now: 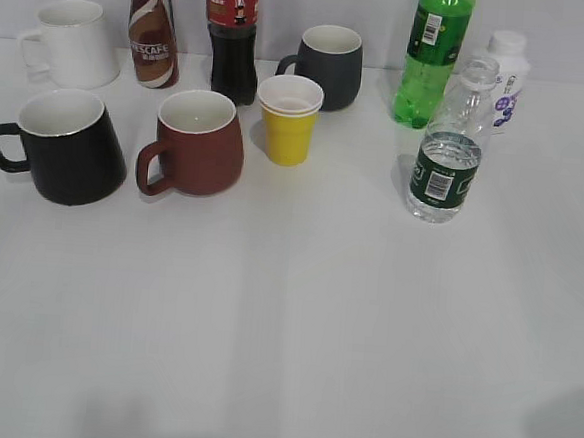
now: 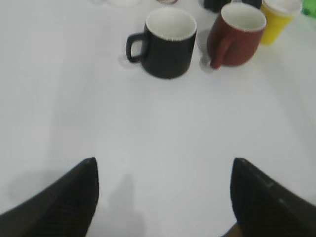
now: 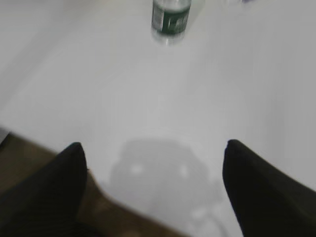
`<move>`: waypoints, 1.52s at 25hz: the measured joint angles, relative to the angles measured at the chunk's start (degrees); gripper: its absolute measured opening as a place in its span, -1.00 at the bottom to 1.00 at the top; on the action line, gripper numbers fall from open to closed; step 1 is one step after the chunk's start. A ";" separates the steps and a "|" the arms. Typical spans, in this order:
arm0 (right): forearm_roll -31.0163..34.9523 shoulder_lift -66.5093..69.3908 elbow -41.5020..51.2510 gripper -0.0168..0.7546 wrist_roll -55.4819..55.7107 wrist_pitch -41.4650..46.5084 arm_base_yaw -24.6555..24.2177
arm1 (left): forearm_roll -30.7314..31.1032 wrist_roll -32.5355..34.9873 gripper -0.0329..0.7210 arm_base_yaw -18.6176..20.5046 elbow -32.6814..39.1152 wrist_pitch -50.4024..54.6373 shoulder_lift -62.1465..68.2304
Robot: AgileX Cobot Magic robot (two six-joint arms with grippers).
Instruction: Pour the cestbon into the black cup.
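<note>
Two targets, exterior view: the cestbon (image 1: pixel 446 168) stands upright, apparently uncapped, at right, near the green soda bottle (image 1: pixel 433 54); the black cup (image 1: pixel 68 146) sits far left, beside the brown-red mug (image 1: pixel 198 142).
Left wrist view: left gripper (image 2: pixel 163 197) spread wide, holding nothing, well short of the black cup (image 2: pixel 168 42).
Right wrist view: right gripper (image 3: pixel 153 192) splayed, empty; bottle (image 3: pixel 170 17) well ahead.
Advice: approach straight, clamp the labelled body, keep upright.

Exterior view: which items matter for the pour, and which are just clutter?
Needed:
cestbon
black cup

Clutter:
brown-red mug
yellow cup
dark grey mug
white mug
Nescafe bottle
cola bottle
green soda bottle
white bottle
</note>
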 joint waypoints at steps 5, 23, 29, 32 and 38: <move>0.32 -7.34 5.08 0.72 0.07 4.70 0.00 | 0.44 0.98 0.74 0.00 4.09 4.92 -7.33; 1.89 -8.52 8.63 0.51 0.07 0.28 -0.17 | 0.42 4.02 0.59 0.00 6.80 -1.08 -10.86; 2.41 -9.68 8.63 0.50 0.07 0.22 -11.07 | 0.35 4.02 0.44 5.63 6.80 -1.08 -10.86; 2.41 -13.16 8.63 0.50 0.02 0.08 -16.64 | 0.35 4.07 0.37 9.84 6.80 -1.16 -11.74; 2.98 -18.73 8.63 0.49 0.06 0.13 -21.56 | 0.29 4.07 0.27 11.09 6.80 -1.28 -12.44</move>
